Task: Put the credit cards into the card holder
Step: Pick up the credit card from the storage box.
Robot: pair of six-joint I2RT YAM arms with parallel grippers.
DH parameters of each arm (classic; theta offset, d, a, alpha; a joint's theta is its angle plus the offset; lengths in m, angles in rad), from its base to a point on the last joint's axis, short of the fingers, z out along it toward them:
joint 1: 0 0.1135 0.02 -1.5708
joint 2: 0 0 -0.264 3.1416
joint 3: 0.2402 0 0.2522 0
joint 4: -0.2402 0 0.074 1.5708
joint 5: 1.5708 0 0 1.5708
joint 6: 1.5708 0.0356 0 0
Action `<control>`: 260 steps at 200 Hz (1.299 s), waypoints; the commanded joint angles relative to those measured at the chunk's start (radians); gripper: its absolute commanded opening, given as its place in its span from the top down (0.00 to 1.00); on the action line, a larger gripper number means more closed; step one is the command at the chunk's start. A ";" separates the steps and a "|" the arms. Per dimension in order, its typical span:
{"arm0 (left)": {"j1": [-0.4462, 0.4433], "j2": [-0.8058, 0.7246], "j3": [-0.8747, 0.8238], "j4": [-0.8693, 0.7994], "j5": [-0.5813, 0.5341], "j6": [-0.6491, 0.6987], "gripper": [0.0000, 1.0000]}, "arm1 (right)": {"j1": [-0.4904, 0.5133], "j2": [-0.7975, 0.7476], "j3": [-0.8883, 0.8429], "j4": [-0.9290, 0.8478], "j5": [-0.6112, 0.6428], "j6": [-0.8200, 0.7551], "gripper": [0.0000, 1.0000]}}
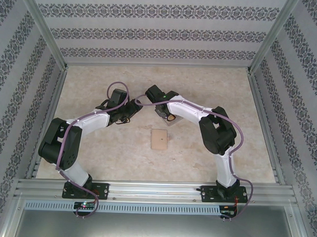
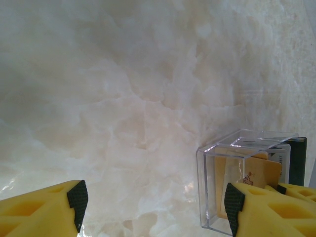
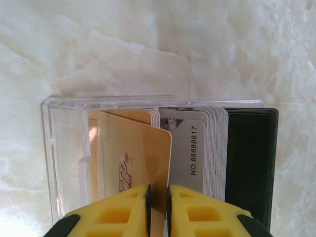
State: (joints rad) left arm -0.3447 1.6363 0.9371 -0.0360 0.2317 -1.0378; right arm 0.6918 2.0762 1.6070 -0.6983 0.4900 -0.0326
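Note:
In the right wrist view a clear plastic box [image 3: 64, 148] holds several upright credit cards: orange ones [image 3: 133, 118], white ones [image 3: 197, 148] and black ones [image 3: 249, 158]. My right gripper [image 3: 158, 190] is closing on one orange card [image 3: 143, 158], which tilts away from the rest. My left gripper [image 2: 155, 202] stands open just beside the box [image 2: 237, 163], with its right finger [image 2: 234, 205] in front of the box's corner. The tan card holder [image 1: 159, 139] lies flat and closed on the table, nearer to me than both grippers.
The marble-patterned table [image 1: 212, 84] is walled with patterned panels [image 1: 284, 91] on three sides. Both arms meet near the table's middle, left [image 1: 131, 111] and right [image 1: 164, 114]. A metal rail [image 1: 156, 191] runs along the near edge.

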 commanded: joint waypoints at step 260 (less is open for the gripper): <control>0.010 -0.009 0.002 0.102 0.115 0.021 0.23 | -0.046 -0.259 -0.033 -0.057 -0.286 0.276 0.99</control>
State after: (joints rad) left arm -0.3447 1.6394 0.9371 -0.0223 0.2878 -1.0367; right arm 0.6689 1.9377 1.6039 -0.7536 0.3233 0.0959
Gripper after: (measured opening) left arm 0.757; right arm 0.048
